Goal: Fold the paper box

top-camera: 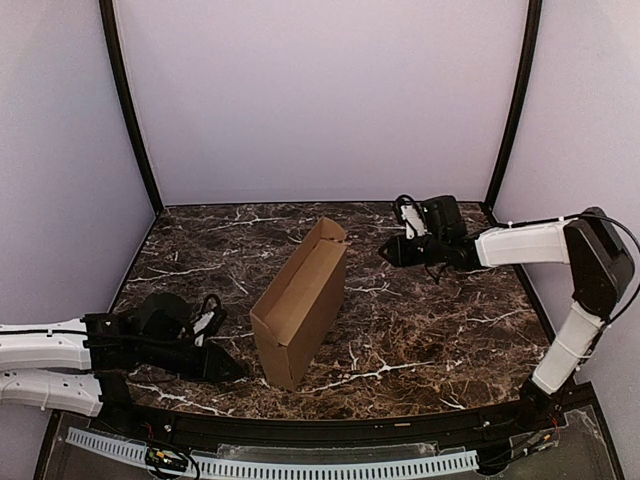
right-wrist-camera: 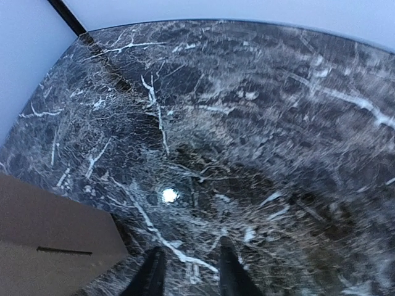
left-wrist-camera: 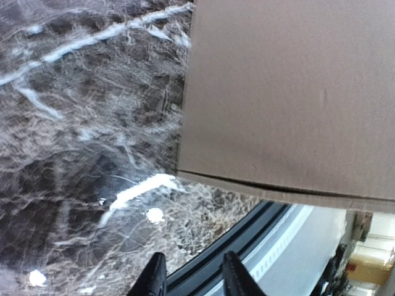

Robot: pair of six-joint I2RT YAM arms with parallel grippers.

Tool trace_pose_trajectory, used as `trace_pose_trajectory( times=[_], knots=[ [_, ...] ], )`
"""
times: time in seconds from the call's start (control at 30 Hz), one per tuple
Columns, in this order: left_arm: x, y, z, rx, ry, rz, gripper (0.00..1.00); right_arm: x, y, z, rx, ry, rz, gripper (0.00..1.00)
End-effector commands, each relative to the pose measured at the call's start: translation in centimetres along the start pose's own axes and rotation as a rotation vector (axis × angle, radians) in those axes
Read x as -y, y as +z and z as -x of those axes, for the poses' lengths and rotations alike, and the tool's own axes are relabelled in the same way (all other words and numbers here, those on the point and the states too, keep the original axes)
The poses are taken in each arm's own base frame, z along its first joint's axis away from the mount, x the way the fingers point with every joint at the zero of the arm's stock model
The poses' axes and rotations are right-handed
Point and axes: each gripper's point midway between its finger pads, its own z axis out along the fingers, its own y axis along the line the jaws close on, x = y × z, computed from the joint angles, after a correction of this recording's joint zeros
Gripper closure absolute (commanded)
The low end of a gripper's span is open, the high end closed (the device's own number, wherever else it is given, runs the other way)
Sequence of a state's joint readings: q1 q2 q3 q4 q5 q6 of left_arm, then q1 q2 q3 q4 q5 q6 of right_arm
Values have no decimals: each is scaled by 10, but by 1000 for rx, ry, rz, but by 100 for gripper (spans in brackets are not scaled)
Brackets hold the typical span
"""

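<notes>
The paper box (top-camera: pixel 302 302) is plain brown cardboard, folded into a long narrow box that stands on edge in the middle of the table, with a flap sticking up at its far end. My left gripper (top-camera: pixel 236 368) is open and empty, just left of the box's near end. In the left wrist view the box (left-wrist-camera: pixel 290 98) fills the upper right, apart from the gripper (left-wrist-camera: pixel 191 277). My right gripper (top-camera: pixel 386 251) is open and empty, right of the box's far end. In the right wrist view a corner of the box (right-wrist-camera: pixel 49 240) shows left of the gripper (right-wrist-camera: pixel 188 271).
The dark marble table (top-camera: pixel 420 330) has a black raised rim along its near edge (top-camera: pixel 330 425). Pale walls and black corner posts (top-camera: pixel 130 110) close in the back and sides.
</notes>
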State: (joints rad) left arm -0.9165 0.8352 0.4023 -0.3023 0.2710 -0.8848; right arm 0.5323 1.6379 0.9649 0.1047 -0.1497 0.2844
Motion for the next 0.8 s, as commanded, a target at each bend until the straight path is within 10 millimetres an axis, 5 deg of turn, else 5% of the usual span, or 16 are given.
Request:
trace_pose_trajectory(
  times=[0.0,0.13,0.43,0.77],
  knots=[
    [22,17,-7,4,-67,-113,84,-25,26,-2,-63,77,184,82],
    [34,30,-7,8,-67,-168,99,-33,46,-3,-94,118,250,100],
    [58,45,2,44,-84,-265,99,-52,77,4,-143,193,387,100],
    [59,51,5,75,-105,-288,99,-89,74,-2,-160,203,525,100]
  ],
)
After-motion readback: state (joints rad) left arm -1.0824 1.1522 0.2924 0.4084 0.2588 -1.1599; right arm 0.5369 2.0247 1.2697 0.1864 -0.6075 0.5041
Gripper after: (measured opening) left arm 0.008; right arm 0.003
